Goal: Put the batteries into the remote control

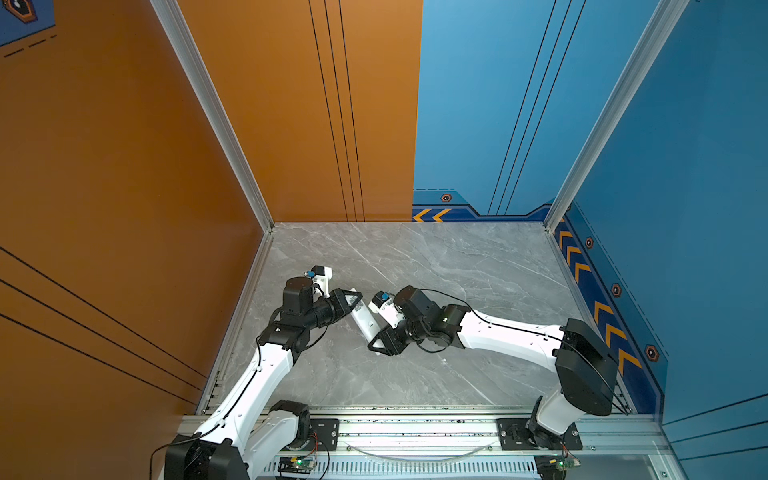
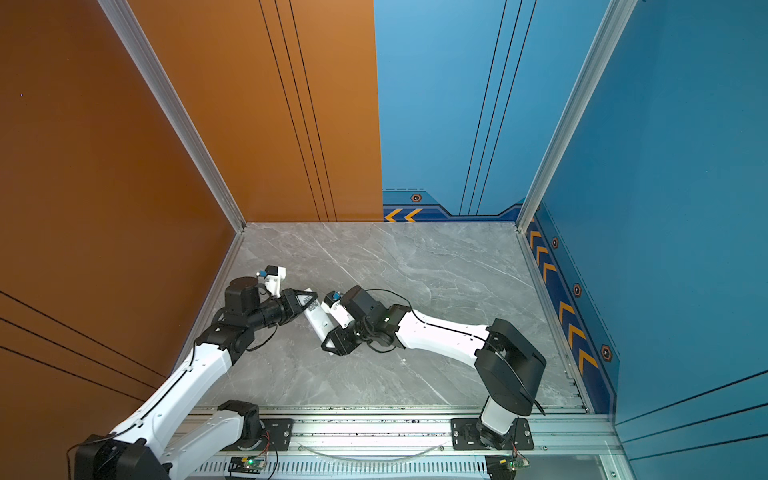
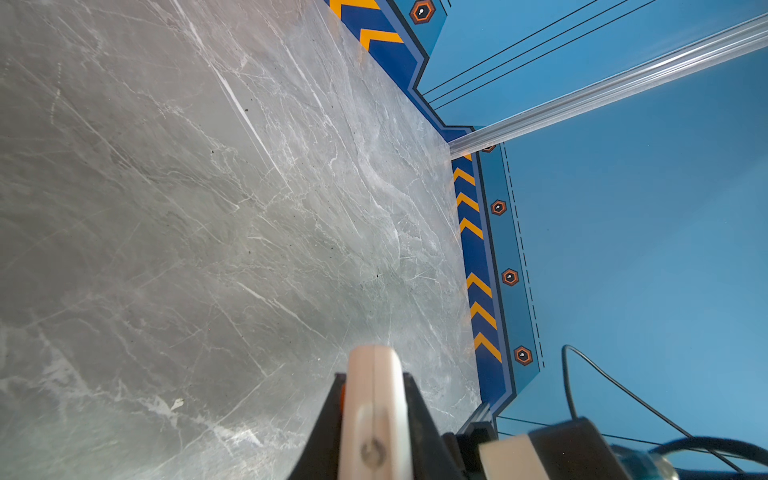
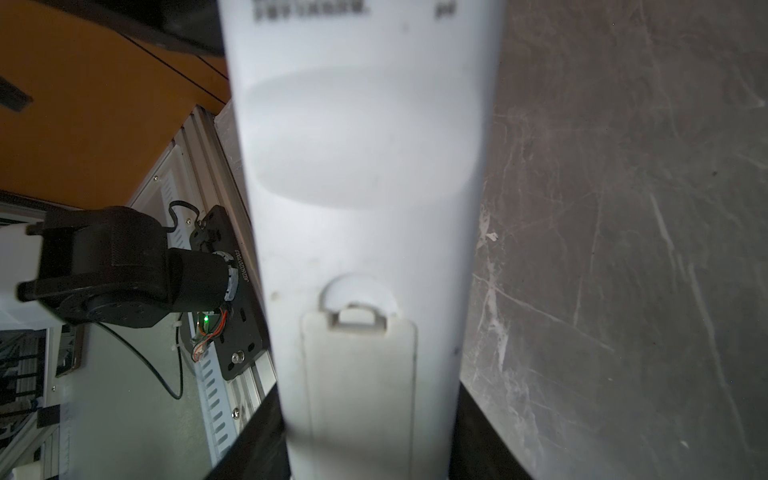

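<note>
Tabletop (image 1: 457, 270) is grey marble, with both arms meeting above its left-centre in both top views. Remote control (image 1: 362, 320) is lifted off the surface and spans between the two grippers. Left gripper (image 1: 353, 301) is clamped fully on the remote's far end; its black fingers (image 3: 328, 419) press the front and back faces. Right gripper (image 1: 376, 347) has the near end between its jaws, partly closed; firm grip or not, can't tell. Plain back faces the right wrist camera, battery cover (image 4: 359, 374) fitted. Batteries are not visible in any view.
</note>
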Available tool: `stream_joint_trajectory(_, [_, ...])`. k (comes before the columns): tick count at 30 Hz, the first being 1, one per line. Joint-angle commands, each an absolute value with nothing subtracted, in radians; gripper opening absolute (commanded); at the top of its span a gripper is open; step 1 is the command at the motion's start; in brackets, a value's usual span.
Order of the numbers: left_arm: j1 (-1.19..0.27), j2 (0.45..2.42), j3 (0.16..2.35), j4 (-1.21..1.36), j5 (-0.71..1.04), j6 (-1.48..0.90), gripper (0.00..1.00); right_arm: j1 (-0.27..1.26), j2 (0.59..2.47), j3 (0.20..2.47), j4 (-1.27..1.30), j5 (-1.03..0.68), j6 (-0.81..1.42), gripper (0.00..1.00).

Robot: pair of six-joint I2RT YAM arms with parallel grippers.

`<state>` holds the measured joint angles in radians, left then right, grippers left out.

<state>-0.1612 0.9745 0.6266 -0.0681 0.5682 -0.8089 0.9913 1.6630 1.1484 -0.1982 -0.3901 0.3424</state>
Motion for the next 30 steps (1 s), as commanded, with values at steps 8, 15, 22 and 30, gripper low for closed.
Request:
stream_joint_trajectory(8, [-0.15,0.976,0.612,-0.029,0.569,-0.822,0.0,0.994,1.671,1.172,-0.229,-0.383,0.328,0.23])
stream_joint_trajectory(15, [-0.147,0.972,0.611,-0.027,0.581,-0.782,0.26,0.993,1.66,1.171,-0.233,-0.404,0.314,0.15])
stream_joint_trajectory(22, [-0.146,0.939,0.607,-0.019,0.589,-0.749,0.72,0.967,1.617,1.142,-0.208,-0.435,0.32,0.12])
stream_joint_trajectory(30, [-0.14,0.906,0.616,0.034,0.676,-0.73,0.8,0.923,1.551,1.119,-0.212,-0.488,0.304,0.1])
